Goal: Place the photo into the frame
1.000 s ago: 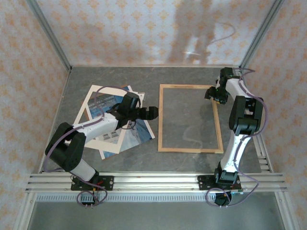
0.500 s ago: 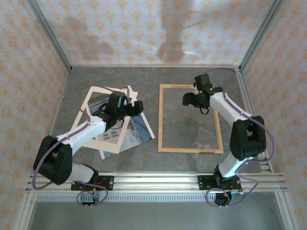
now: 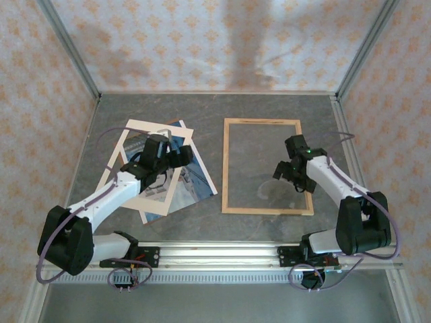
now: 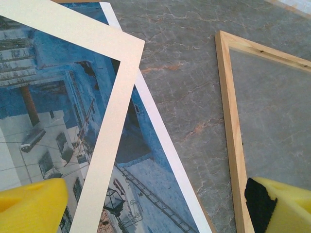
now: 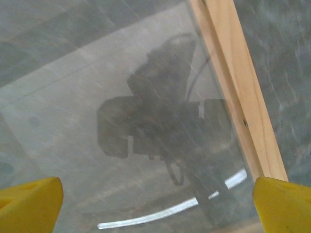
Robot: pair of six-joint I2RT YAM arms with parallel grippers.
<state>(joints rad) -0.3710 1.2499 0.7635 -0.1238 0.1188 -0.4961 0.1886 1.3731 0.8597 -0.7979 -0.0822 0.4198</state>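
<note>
The photo (image 3: pixel 197 183), a blue print with a white border, lies face up left of the frame (image 3: pixel 227 168). A cream mat board (image 3: pixel 138 129) lies askew over most of it. My left gripper (image 3: pixel 188 156) hovers open above the photo's right part. In the left wrist view the photo (image 4: pixel 141 174) and the mat board (image 4: pixel 114 116) pass between my left gripper's (image 4: pixel 155 208) yellow pads, with the frame's wooden strip (image 4: pixel 232 121) to the right. My right gripper (image 3: pixel 289 178) hangs open over the frame's lower right area. The right wrist view has the strip (image 5: pixel 243 87) and reflective glass (image 5: pixel 73 97) under the right gripper (image 5: pixel 155 206).
A brown board edge (image 3: pixel 143 217) pokes out under the photo's far edge. Grey marbled tabletop (image 3: pixel 262 108) surrounds the pieces. Patterned walls close in the back and sides. A metal rail (image 3: pixel 222 252) runs along the near edge by the arm bases.
My right arm swung from the frame's far right corner down over its lower right area, and its jaws opened wider. My left gripper drew back leftward over the photo and mat.
</note>
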